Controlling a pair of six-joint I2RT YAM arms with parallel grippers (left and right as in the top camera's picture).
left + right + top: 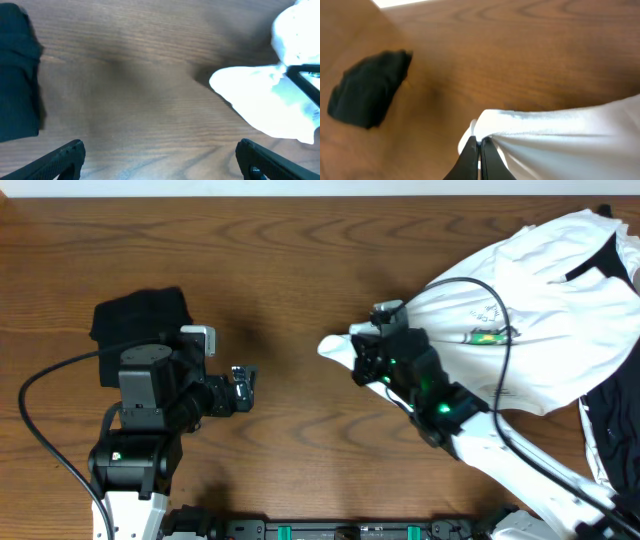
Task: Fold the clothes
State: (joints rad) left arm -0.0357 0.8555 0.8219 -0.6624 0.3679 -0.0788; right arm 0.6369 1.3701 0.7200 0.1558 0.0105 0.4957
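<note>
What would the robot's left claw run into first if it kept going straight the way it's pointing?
Only bare table lies just ahead of the open left gripper; farther on, probably the corner of the white T-shirt pinched by the right gripper, though it might pass beside it.

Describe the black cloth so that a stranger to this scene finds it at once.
Look at the wooden table and go to its left side, where the left arm stands. Next to that arm, partly under it, lies a small black cloth. It is compact and dark, unlike the big white T-shirt lying on the right.
</note>
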